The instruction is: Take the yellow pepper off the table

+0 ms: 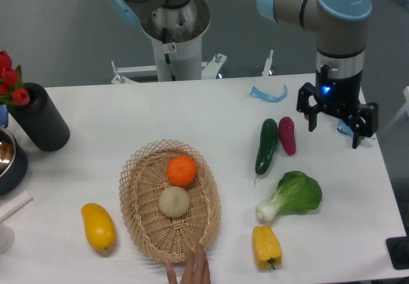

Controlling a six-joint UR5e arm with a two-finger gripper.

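yellow pepper on table front edge; gripper far off, jaws apart, empty.

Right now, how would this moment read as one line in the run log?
phase: approach | gripper: open, empty, above table's right rear | yellow pepper: untouched, front edge | human hand: at wicker basket

Blocky yellow pepper lies on its side near the white table's front edge
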